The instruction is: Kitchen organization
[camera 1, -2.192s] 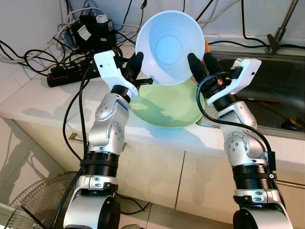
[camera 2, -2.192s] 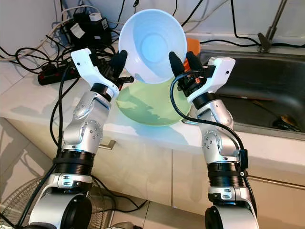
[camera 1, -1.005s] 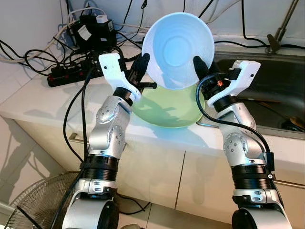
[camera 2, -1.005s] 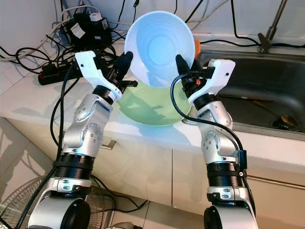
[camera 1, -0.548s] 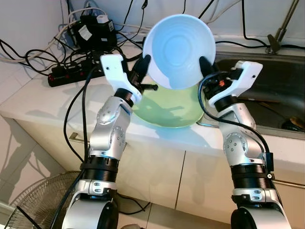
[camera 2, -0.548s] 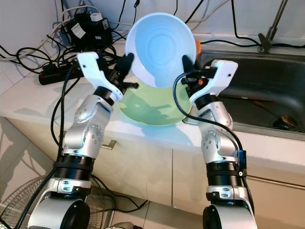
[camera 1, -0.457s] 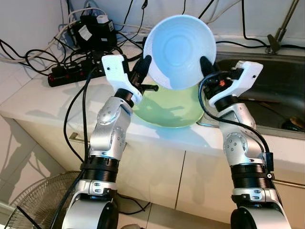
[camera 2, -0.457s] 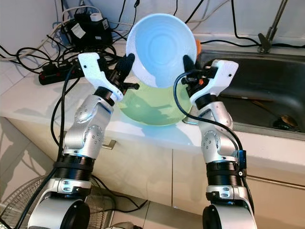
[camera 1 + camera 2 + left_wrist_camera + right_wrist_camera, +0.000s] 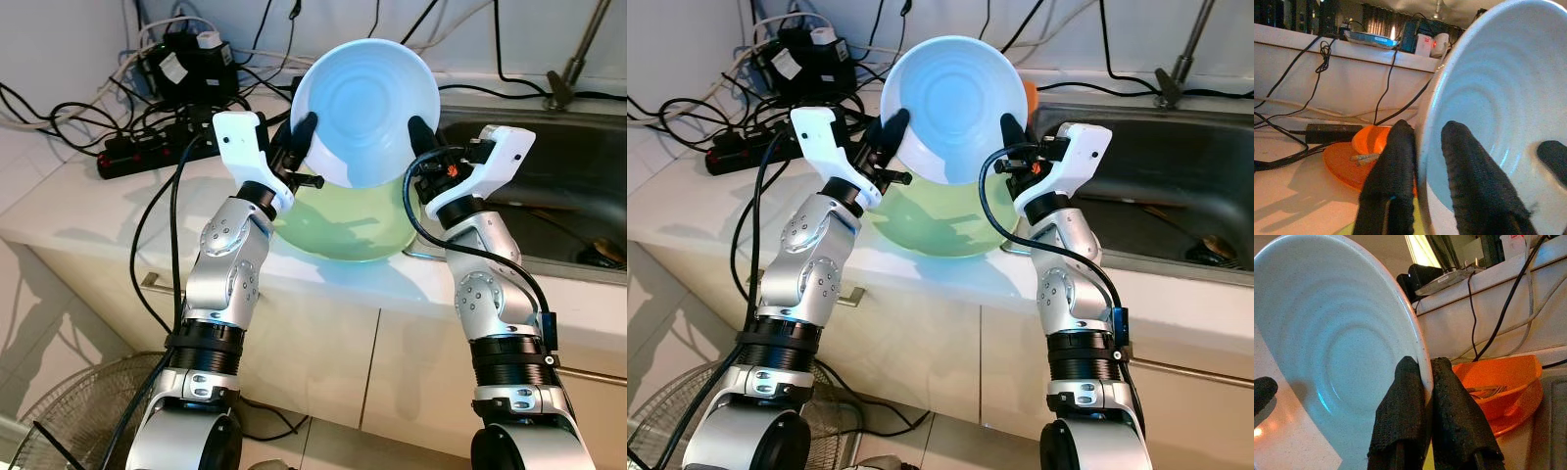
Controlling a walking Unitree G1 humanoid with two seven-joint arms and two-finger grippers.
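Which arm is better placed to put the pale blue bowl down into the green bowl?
Neither alone. The left gripper and right gripper each pinch opposite rims of the pale blue bowl, held tilted above the green bowl; lowering together seems safest.

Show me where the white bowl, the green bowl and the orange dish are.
white bowl (image 9: 367, 103), left eye view, on its inner base.
green bowl (image 9: 348, 223), left eye view, on the inside surface below the white bowl.
orange dish (image 9: 1501, 382), right wrist view, on its side wall.

I am in a home kitchen: a white stone surface (image 9: 88, 196) over cabinet doors, with a steel sink (image 9: 558, 186) and tap (image 9: 578, 54) beside it.
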